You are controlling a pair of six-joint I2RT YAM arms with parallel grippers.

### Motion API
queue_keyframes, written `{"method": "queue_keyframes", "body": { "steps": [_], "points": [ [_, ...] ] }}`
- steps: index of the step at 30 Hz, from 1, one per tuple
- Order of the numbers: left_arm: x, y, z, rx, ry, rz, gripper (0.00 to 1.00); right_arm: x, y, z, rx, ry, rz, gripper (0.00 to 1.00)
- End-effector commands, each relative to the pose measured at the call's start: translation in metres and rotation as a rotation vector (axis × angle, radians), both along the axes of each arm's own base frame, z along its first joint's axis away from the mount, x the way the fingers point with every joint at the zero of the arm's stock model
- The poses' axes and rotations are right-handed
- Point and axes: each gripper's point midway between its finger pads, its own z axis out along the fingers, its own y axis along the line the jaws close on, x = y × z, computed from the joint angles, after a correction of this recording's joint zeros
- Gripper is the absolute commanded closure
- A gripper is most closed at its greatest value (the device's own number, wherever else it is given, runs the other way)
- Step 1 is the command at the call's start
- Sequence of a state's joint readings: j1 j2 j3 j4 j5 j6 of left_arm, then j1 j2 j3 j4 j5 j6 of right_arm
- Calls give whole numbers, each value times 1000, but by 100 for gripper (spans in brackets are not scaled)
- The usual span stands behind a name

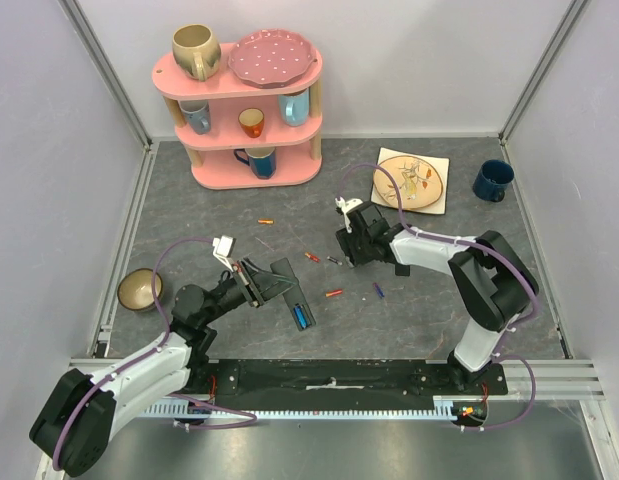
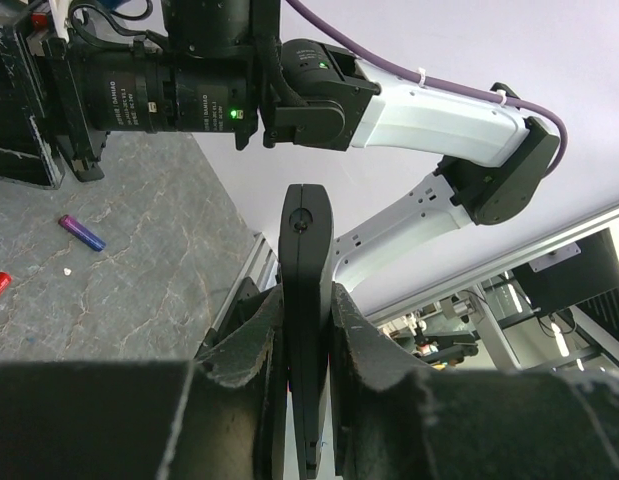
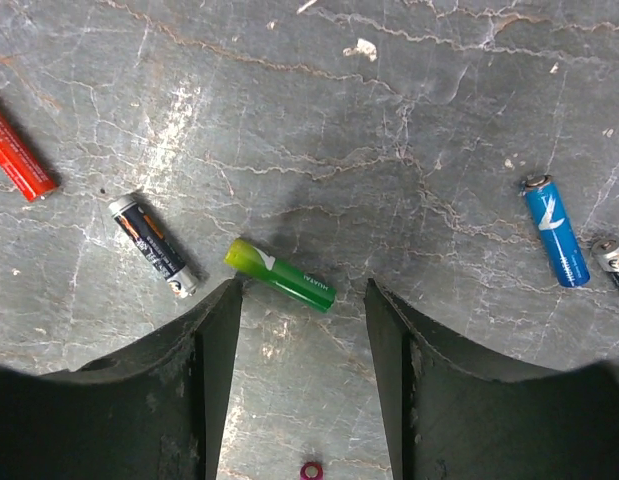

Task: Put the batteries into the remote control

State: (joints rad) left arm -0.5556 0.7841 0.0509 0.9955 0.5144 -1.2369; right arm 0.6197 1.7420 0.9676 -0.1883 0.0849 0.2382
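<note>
Left pincer (image 2: pixel 306 312) tight around the remote control (image 2: pixel 305 230); right pincer (image 3: pixel 301 290) agape over green battery (image 3: pixel 279 272).

Left arm (image 1: pixel 139 375): reaches out raised from base, forearm angled inward. Left fingers (image 2: pixel 244 345) clamped on opposite sides of remote control (image 2: pixel 306 240), gripping its near end.
Right arm (image 1: pixel 489 290): elbow folded, forearm stretched toward remote control, wrist pitched down. Right fingers (image 3: pixel 214 350) spread apart, tips close over surface (image 3: pixel 319 120), beyond and right of remote control.
</note>
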Motion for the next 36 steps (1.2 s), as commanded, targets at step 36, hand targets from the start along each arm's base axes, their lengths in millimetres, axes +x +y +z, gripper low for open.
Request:
{"method": "queue_keyframes", "body": {
  "steps": [36],
  "points": [
    [1, 5, -16, 22, -5, 38, 98, -9, 17, -8, 120, 65, -83, 76]
  ]
}}
